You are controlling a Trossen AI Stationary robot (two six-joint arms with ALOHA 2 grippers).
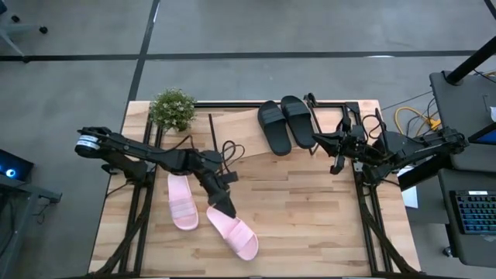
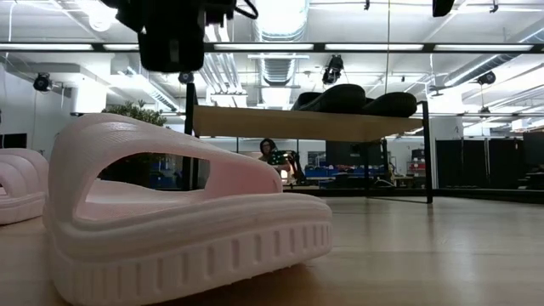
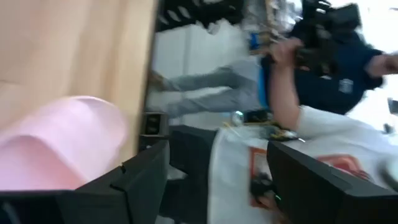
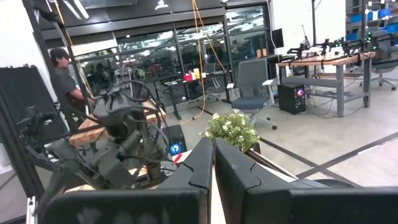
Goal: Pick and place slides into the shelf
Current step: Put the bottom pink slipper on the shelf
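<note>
Pink slide (image 1: 232,232) lies just below the left claw (image 1: 223,205), fingers spread.

A small potted plant (image 1: 172,108) with pale flowers is sitting at the far left corner of the wooden table (image 1: 310,217). A keyboard (image 1: 474,213) is lying off to the right. A person (image 4: 65,81) is standing in the room beyond.

end effector: left end effector (image 3: 214,180), dark fingers (image 3: 146,177) spread apart
slide: pale pink slide (image 3: 59,146), just beside one finger
table: light wood table (image 3: 74,46), edge visible
background: person (image 3: 323,81) in dark top, blurred clutter
</note>
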